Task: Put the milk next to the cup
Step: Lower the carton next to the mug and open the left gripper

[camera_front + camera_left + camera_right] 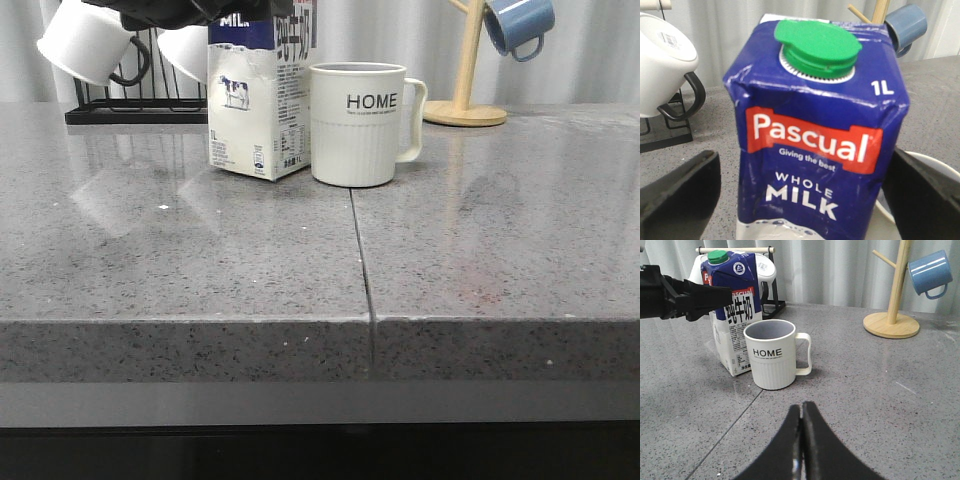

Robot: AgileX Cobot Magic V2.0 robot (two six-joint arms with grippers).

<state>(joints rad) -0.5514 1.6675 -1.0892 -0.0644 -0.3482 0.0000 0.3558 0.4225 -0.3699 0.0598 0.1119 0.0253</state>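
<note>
The milk (258, 110), a white carton with a dark blue top and a green cap, stands upright on the grey table right beside the cup (357, 125), on its left. The cup is cream-white, reads "HOME" and has its handle to the right. My left gripper (190, 12) is open, with its fingers (687, 195) astride the carton's top (815, 150); a gap shows on one side. The cup's rim (935, 167) shows just to the right of the carton. My right gripper (801, 407) is shut and empty, over the table in front of the cup (772, 357) and the milk (737, 330).
A black wire rack (130, 105) with white, black-handled mugs (85, 45) stands behind the milk at the back left. A wooden mug tree (465, 100) holding a blue mug (520, 25) stands at the back right. A seam (360, 250) runs down the table (500, 270).
</note>
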